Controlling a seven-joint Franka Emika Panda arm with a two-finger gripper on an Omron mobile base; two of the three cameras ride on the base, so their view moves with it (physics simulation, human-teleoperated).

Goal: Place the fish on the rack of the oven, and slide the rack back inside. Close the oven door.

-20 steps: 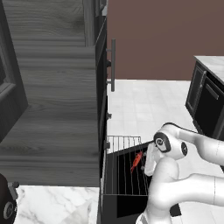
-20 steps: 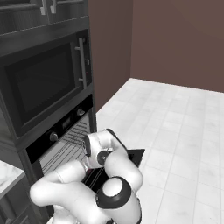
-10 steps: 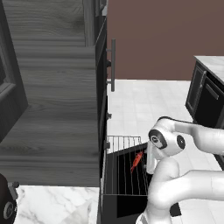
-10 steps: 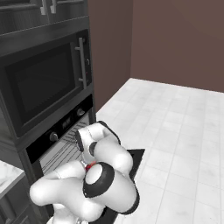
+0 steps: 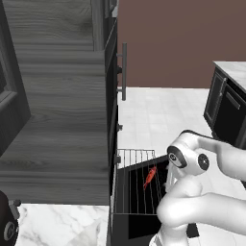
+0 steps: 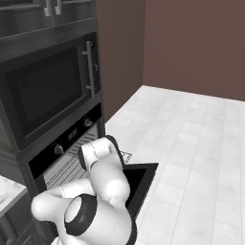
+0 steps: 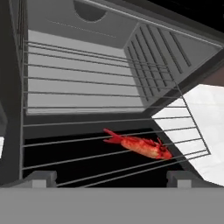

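- In the left base view, the small glossy red-orange fish [image 5: 150, 177] is lying on the pulled-out silver-grey wire rack [image 5: 132, 185], which is sticking out of the black built-in oven [image 5: 113, 158] over the lowered black oven door [image 5: 144, 226].
- The white arm is standing just to the right of the rack there.
- In the right base view, the rack [image 6: 67, 165] is showing left of the arm, and the flat black oven door [image 6: 141, 184] is lying open over the pale tiled floor [image 6: 191, 143].
- In the hand view, the dark two-finger pincer [image 7: 112, 178] is standing wide and holding nothing.
- The fish [image 7: 140, 145] is resting on the rack's [image 7: 78, 109] near wires, just beyond the pincer's tips, apart from them, nearer the right tip, with its tail pointing left.
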